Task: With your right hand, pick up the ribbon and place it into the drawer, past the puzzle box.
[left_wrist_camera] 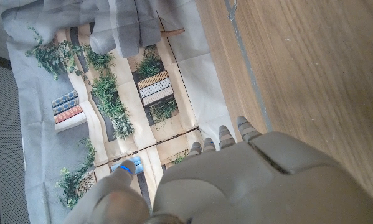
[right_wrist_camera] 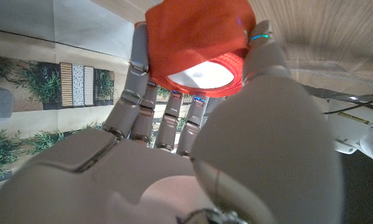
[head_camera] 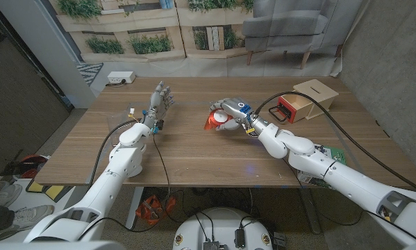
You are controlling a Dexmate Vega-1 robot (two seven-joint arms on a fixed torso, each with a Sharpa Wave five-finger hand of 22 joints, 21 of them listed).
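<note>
**Ribbon spool held above the middle of the tabletop**

Here the ribbon (head_camera: 215, 122), an orange-red roll wound on a white spool, sits in the right robot hand (head_camera: 230, 115) just right of the tabletop's middle. In the right wrist view the ribbon (right_wrist_camera: 198, 43) is clamped between the thumb on one side and the fingers (right_wrist_camera: 136, 81) on the other, with the white face of the spool turned toward the palm. Whether the roll clears the wood or touches it cannot be told from the head view.

From the ribbon, at about 2 o'clock and well apart, stands the drawer (head_camera: 296, 107), a small wooden box with a red front, pulled open toward the robot. Just behind it, nearer the far right corner, lies the puzzle box (head_camera: 318, 91), a pale wooden box with a slot in its top.

At about 9 o'clock from the ribbon, the left robot hand (head_camera: 160, 101) is raised with its fingers apart and pointing away from the robot, holding nothing. A white box with a cable lies at the far left corner of the tabletop (head_camera: 187, 160).
</note>
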